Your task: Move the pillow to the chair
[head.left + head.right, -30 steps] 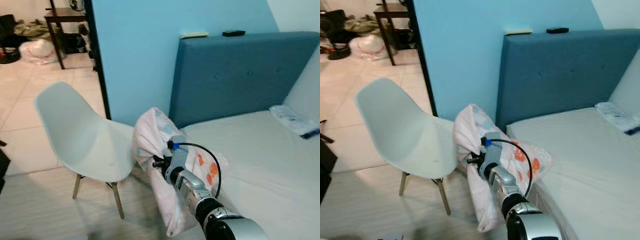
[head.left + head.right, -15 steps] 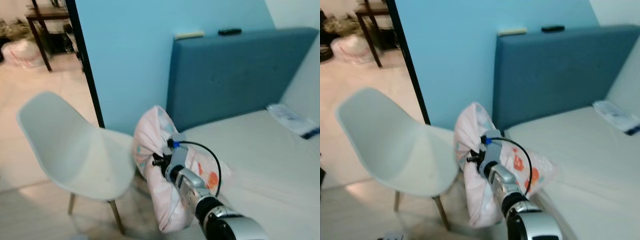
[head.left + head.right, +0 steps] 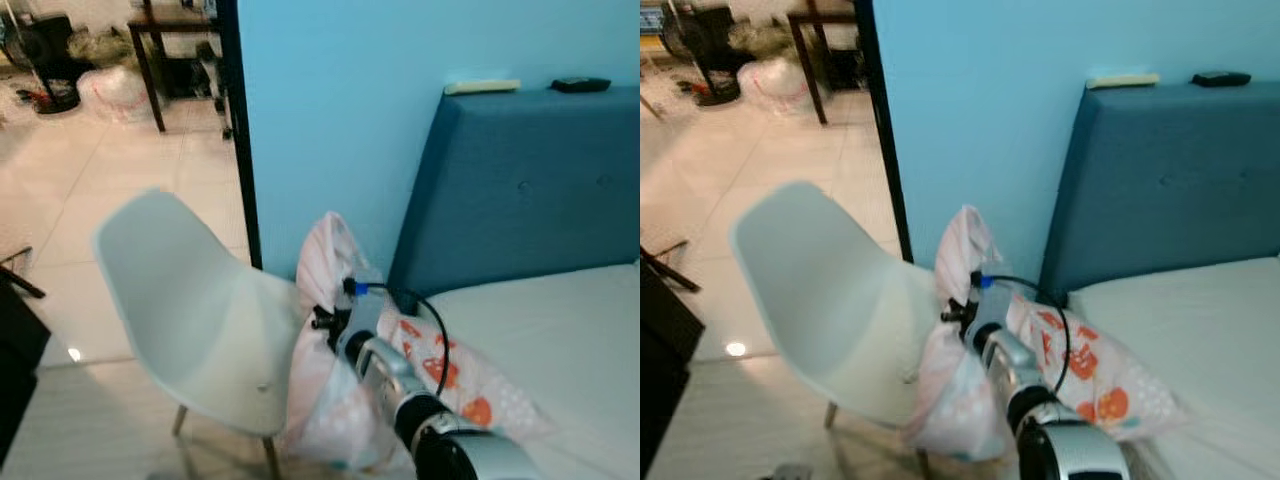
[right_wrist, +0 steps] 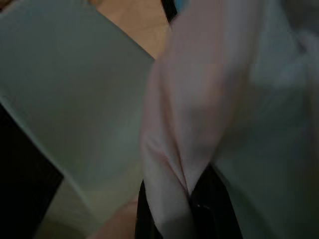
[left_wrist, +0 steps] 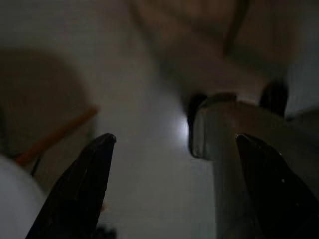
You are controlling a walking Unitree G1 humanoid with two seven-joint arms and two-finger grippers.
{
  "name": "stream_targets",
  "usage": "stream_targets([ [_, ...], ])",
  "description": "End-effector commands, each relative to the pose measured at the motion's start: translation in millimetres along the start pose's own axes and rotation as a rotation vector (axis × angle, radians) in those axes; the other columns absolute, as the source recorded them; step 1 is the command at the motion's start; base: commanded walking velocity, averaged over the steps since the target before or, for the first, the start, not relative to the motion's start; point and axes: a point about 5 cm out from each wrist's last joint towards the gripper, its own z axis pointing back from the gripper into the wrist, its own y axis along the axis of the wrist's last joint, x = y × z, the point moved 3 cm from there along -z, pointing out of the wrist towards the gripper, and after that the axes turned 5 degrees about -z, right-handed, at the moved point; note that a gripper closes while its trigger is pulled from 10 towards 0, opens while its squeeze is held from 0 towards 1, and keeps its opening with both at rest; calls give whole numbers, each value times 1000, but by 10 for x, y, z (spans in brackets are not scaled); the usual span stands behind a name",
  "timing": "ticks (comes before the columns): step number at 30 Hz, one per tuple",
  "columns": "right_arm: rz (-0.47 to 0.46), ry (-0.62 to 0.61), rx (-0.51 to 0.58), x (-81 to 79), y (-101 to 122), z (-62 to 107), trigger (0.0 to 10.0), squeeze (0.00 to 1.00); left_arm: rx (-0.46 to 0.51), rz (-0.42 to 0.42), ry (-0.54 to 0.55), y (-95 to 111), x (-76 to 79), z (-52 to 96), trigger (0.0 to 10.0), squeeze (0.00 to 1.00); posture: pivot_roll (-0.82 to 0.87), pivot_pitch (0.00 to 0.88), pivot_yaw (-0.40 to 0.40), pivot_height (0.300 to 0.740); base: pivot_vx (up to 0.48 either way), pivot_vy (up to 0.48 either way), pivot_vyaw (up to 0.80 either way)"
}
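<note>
Pale pink fabric printed with orange and red shapes marks the pillow (image 3: 340,400), which is seen at the lower centre of the head views, bunched upward where it is pinched by the right gripper (image 3: 322,322). In the right wrist view a fold of the pillow (image 4: 199,99) is clamped between the two black fingers (image 4: 212,209), which are closed tightly on it. The pillow's left side is pressed against the seat edge of the white chair (image 3: 190,310), while its lower right end is spread on the bed (image 3: 560,330) by the blue headboard (image 3: 530,190). The left gripper (image 5: 172,144) is shown dimly with its fingers held wide apart, apparently above a blurred floor, with nothing between them.
</note>
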Motion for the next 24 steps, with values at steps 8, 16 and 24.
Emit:
stream_targets([
  [8,-19,38,42,-113,80,-48,10000,0,-44,-4,10,-147,-56,23,10000,0,-19,26,-35,740,337,0,0],
  [16,-74,358,98,-510,129,-44,10000,0,-49,-8,27,-148,-77,23,10000,0,-17,24,-37,740,312,0,0],
  [24,-240,871,167,-1278,439,5,10000,0,-51,14,27,-148,-82,22,10000,0,-11,13,-45,740,38,0,0],
])
